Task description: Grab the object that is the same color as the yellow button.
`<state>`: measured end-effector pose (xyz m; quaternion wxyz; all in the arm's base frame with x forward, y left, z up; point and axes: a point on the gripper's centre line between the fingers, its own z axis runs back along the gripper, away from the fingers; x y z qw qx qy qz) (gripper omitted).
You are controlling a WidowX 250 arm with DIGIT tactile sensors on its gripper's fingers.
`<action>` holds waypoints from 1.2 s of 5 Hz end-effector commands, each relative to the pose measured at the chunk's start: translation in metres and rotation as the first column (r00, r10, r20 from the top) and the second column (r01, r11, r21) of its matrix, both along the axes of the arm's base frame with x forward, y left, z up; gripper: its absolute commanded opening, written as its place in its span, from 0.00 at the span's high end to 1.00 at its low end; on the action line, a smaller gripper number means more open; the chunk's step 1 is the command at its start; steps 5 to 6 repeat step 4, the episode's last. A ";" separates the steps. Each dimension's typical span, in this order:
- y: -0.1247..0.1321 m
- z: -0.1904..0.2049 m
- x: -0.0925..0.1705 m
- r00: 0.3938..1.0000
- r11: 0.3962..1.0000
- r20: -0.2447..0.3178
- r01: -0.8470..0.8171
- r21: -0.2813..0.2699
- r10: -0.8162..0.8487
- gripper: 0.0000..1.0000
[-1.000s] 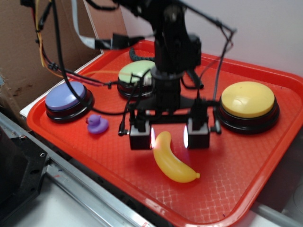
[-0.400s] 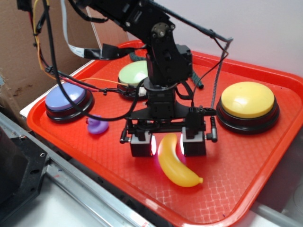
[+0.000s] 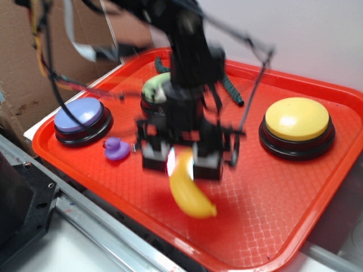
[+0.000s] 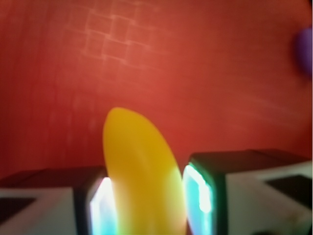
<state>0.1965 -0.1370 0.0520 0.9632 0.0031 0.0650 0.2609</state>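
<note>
Both jaws pinch the banana [image 3: 190, 190] over open tray [image 3: 272, 192] floor, clear of rims.

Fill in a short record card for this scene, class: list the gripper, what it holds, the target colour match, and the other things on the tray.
gripper: shut on the glossy yellow plastic toy banana
banana: between the pads, tip hanging down
matching item: round domed yellow button on black base
others: purple domed button, pale green domed button, small purple duck
surface: red plastic tray
</note>
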 end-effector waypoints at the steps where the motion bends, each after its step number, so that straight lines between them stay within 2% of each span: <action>1: 0.041 0.117 -0.007 0.993 0.992 0.076 -0.095 0.087 0.088 1.00; 2: 0.051 0.167 0.000 0.996 0.993 0.076 -0.046 0.109 0.038 1.00; 3: 0.046 0.170 0.006 0.996 0.986 0.074 -0.066 0.152 0.056 1.00; 4: 0.041 0.162 0.007 0.992 0.982 0.092 -0.101 0.160 0.088 1.00; 6: 0.041 0.162 0.007 0.992 0.982 0.092 -0.101 0.160 0.088 1.00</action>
